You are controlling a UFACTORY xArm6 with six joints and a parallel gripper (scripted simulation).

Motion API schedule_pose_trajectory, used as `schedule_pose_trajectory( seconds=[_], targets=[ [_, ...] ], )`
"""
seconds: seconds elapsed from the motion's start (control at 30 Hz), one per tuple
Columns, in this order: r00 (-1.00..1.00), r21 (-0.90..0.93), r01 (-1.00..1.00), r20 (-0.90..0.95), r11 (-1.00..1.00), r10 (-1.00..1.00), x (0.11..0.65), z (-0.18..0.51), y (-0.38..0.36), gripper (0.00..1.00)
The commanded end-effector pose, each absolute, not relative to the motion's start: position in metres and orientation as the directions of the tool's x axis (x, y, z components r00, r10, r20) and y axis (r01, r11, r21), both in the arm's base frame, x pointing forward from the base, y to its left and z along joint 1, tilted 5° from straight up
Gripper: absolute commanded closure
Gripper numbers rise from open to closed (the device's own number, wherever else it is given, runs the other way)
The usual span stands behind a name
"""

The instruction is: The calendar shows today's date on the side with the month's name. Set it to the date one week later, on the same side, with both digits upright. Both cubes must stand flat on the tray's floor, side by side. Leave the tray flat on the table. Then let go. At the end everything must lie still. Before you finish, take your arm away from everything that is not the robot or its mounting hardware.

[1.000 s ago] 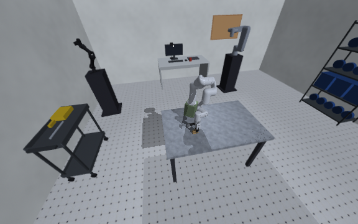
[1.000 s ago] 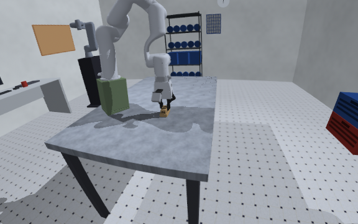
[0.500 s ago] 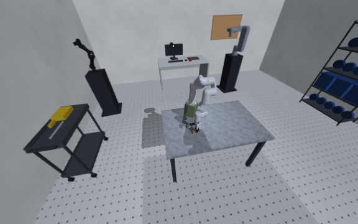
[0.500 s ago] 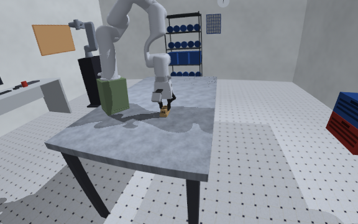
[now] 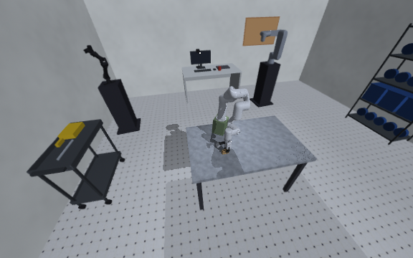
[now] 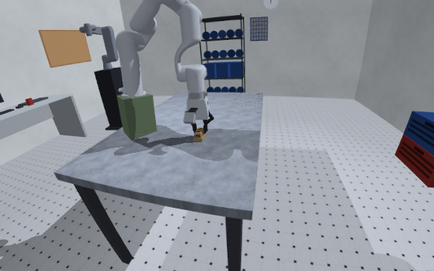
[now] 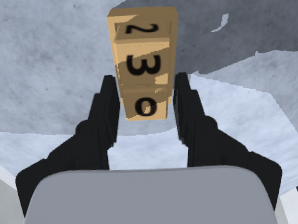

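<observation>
The small wooden calendar (image 5: 224, 152) (image 6: 199, 138) is on the table. In the wrist view, its light wooden tray (image 7: 142, 11) shows a rim at the far end. A wooden face with a black 3 (image 7: 143, 65) is in the middle, a face with a 2 (image 7: 142, 29) beyond it and a face with a 0 (image 7: 146, 106) nearer. The 3 and 2 lie sideways in this view. Which faces share a cube is unclear; the month side is hidden. My gripper (image 5: 226, 149) (image 6: 200, 130) (image 7: 145, 88) is open, pointing down around the wood, with gaps on both sides.
The green arm base (image 5: 220, 126) (image 6: 139, 116) stands on the grey table (image 5: 264, 143) (image 6: 187, 177) behind the calendar, on the desk side. The table's long edge runs on the opposite side. A cart, a desk, shelves and crates stand away from the table.
</observation>
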State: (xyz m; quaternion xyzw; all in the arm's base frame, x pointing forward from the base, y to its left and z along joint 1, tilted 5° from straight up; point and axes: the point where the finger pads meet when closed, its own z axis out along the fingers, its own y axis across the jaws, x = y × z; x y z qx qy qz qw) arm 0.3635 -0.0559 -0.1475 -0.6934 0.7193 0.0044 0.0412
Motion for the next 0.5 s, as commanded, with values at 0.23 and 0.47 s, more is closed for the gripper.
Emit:
schedule_pose_trajectory(
  seconds=[0.23,0.47],
  targets=[
    [-0.035,-0.053,-0.998,-0.065,0.038,-0.997,0.364,-0.137,-0.057,0.53],
    [-0.035,-0.053,-0.998,-0.065,0.038,-0.997,0.363,-0.116,-0.058,0.53]
  ],
)
